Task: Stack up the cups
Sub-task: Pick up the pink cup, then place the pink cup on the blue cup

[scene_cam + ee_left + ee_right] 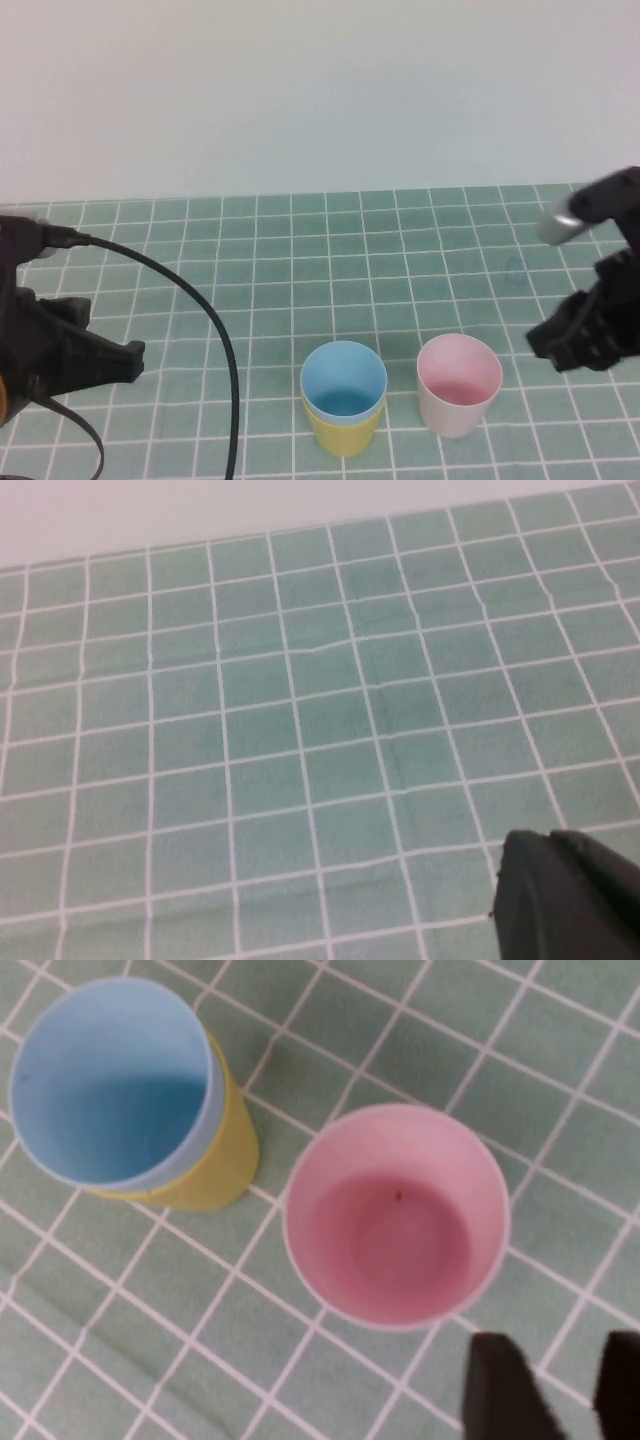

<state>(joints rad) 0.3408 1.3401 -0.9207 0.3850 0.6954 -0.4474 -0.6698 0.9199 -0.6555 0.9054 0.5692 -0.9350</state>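
Note:
A light blue cup (343, 378) sits nested inside a yellow cup (345, 432) near the table's front middle. They show again in the right wrist view as the blue cup (110, 1080) and the yellow cup (222, 1160). A pale pink cup (458, 385) stands upright and alone just to their right, and it is empty (395, 1215). My right gripper (548, 345) hovers to the right of the pink cup, open (560, 1390), with only table between its fingers. At the far left, my left gripper (132, 358) is shut (545, 845) and holds nothing.
The table carries a green mat with a white grid (300, 260). A pale wall rises behind its far edge. A black cable (215, 330) curves from the left arm down toward the front edge.

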